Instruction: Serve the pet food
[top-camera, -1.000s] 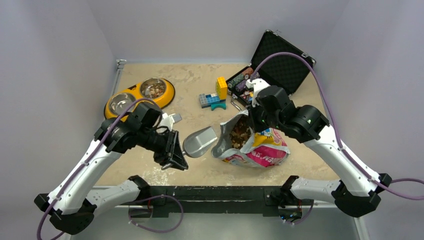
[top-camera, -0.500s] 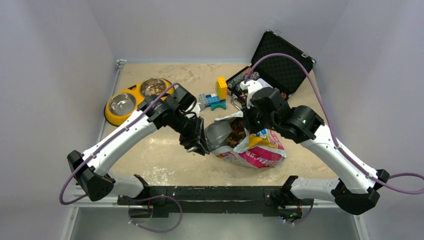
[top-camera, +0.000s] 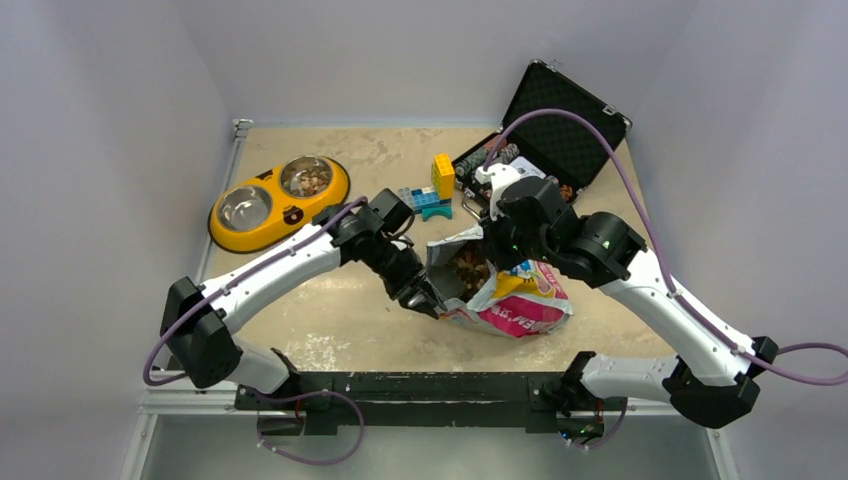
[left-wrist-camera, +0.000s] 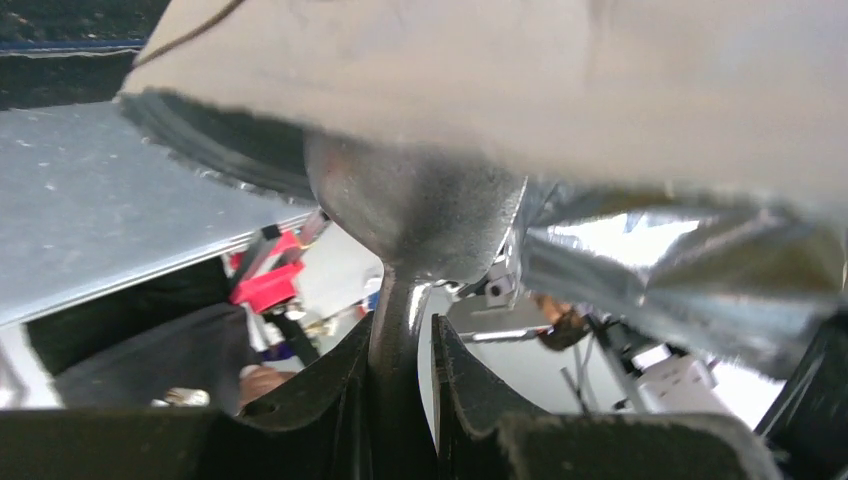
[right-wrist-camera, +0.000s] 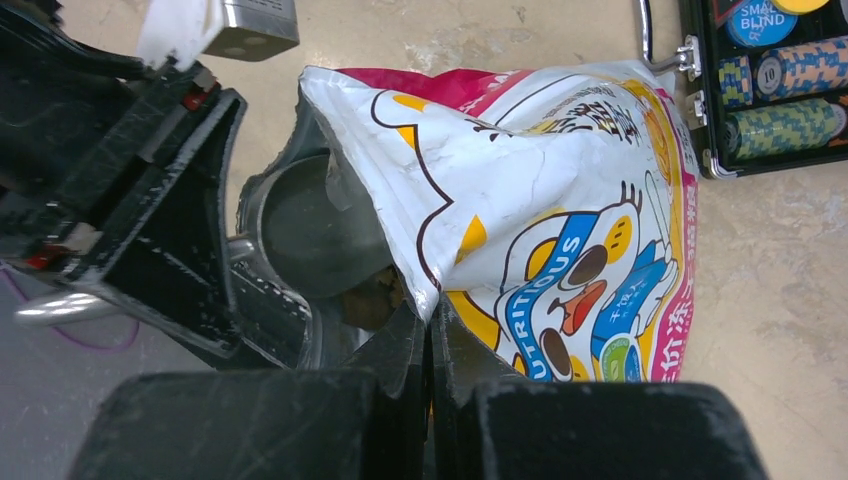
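The pet food bag (top-camera: 520, 295) lies on the table with its mouth facing left, and brown kibble (top-camera: 470, 267) shows inside. My right gripper (top-camera: 492, 248) is shut on the bag's upper mouth edge (right-wrist-camera: 425, 300) and holds it open. My left gripper (top-camera: 418, 297) is shut on the handle (left-wrist-camera: 395, 330) of a grey metal scoop (left-wrist-camera: 420, 215). The scoop's bowl is pushed into the bag mouth, as seen in the right wrist view (right-wrist-camera: 315, 225). A yellow double bowl (top-camera: 278, 200) stands at the back left; its right cup (top-camera: 306, 177) holds kibble, its left cup (top-camera: 245, 208) looks empty.
Yellow and blue toy bricks (top-camera: 430, 190) stand behind the bag. An open black case (top-camera: 545, 135) with poker chips (right-wrist-camera: 785, 125) sits at the back right, close behind my right gripper.
My left arm has swung right from the near left and pushed the scoop into the bag mouth. My right gripper has kept hold of the bag edge, shifting slightly.
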